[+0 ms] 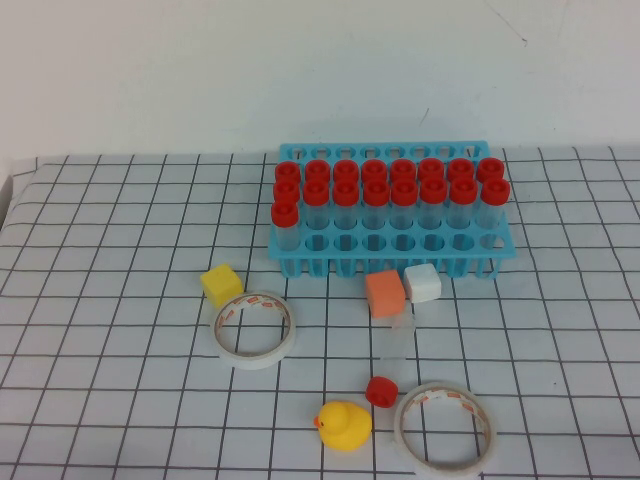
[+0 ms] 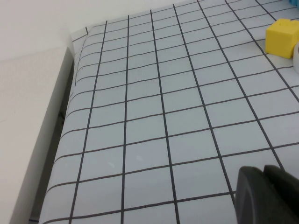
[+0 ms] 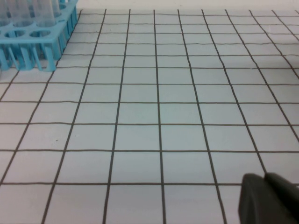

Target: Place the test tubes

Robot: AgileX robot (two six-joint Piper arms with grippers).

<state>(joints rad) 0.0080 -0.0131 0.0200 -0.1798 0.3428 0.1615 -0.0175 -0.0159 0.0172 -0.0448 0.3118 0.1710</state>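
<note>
A blue test tube rack (image 1: 392,255) stands at the back middle of the gridded table, holding several red-capped tubes (image 1: 375,194) in its rear rows. One clear tube (image 1: 396,342) lies flat in front of the rack, its red cap (image 1: 381,391) toward the near edge. Neither arm shows in the high view. My left gripper (image 2: 264,171) is shut and empty over bare grid at the table's left side. My right gripper (image 3: 265,177) is shut and empty over bare grid, with the rack's corner (image 3: 46,42) off in the distance.
A yellow cube (image 1: 222,284) (image 2: 281,37), an orange cube (image 1: 384,294) and a white cube (image 1: 422,283) lie in front of the rack. Two tape rolls (image 1: 254,327) (image 1: 444,429) and a yellow rubber duck (image 1: 344,426) sit nearer the front. The table's left edge (image 2: 70,107) drops off.
</note>
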